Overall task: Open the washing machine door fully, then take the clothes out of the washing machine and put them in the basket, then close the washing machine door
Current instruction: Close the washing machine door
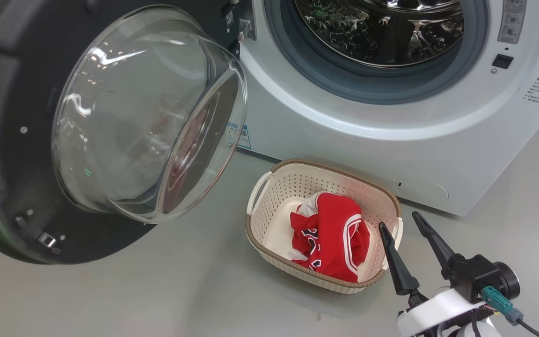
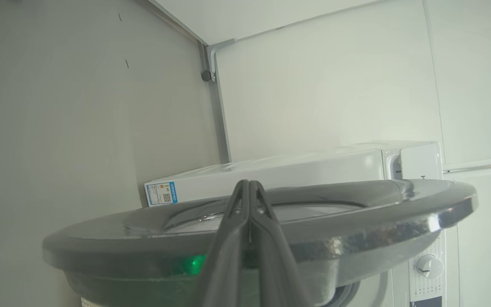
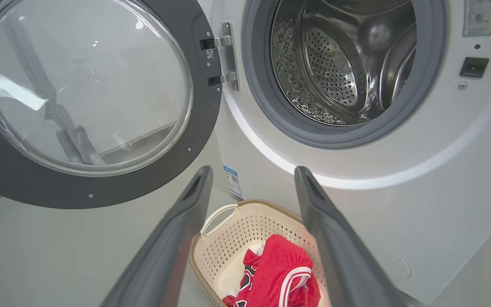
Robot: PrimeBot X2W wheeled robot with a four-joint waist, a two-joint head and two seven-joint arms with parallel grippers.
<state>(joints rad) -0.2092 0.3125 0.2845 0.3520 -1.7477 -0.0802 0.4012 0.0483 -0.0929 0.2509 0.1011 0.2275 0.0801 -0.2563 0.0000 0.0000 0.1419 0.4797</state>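
Since the bright red jersey clothes with white trim (image 1: 330,234) already lie bundled in the cream perforated plastic basket with the brown woven-look rim (image 1: 276,196), the unloading looks done. By my reading, what remains is the door. The basket sits on the grey floor (image 1: 157,290) just in front of the big white front-loading washing machine (image 1: 344,140), below its opening, a short drop from the drum, which likely explains its spot. The steel perforated drum (image 1: 382,28) shows no fabric in the part that can be seen. The large round black-rimmed door with its bulging clear glass bowl (image 1: 148,117) stands swung wide on the hinge (image 1: 246,30) at the machine's edge, well clear of the opening.

The right gripper (image 1: 398,220) hovers in front of the machine beside the basket's outer rim, jaws spread apart and holding nothing — released, with nothing to carry. The left gripper (image 2: 249,187) has its jaws pressed together with nothing between them and lies across the door's outer face, on the side away from the machine. Whether it touches the door I cannot tell. Closed jaws make a stiff pusher — well suited to swinging the door back toward the machine.
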